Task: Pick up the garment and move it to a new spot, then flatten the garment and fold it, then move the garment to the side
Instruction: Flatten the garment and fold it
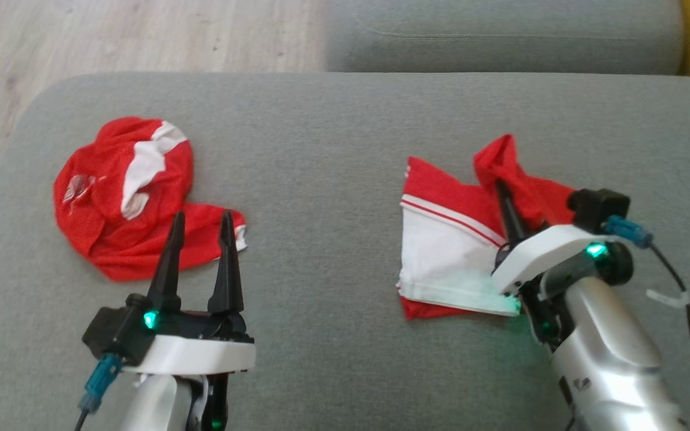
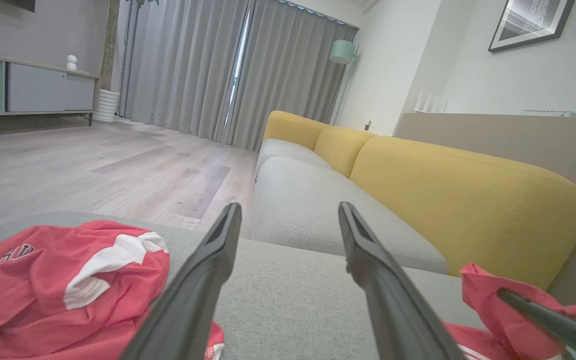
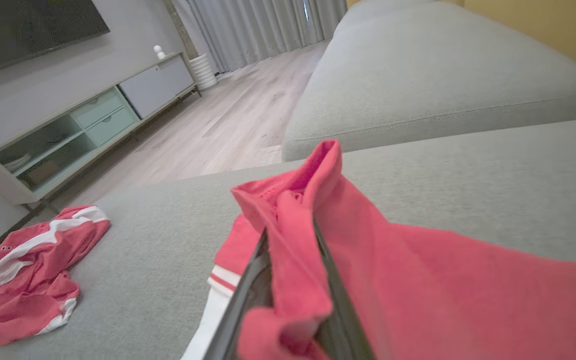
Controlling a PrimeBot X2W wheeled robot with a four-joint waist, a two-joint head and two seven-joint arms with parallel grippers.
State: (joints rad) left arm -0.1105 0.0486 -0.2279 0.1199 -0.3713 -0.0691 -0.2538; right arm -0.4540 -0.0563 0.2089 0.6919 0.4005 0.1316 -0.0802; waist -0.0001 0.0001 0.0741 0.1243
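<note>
Head view has the red-and-white garment on the right side of the grey cushion; the right wrist view is where you actually see the right gripper pinched tight on its red fold. Meanwhile the left gripper is spread wide, empty, beside a second crumpled red shirt.

Illegible white print on crumpled garment.

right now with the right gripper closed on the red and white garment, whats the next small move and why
Probably lay the held fold down over the red and white garment and open the right gripper to release it. It is shut on a red fold, and most of the cloth lies on the cushion. The left gripper is open and empty beside the other red garment.
</note>
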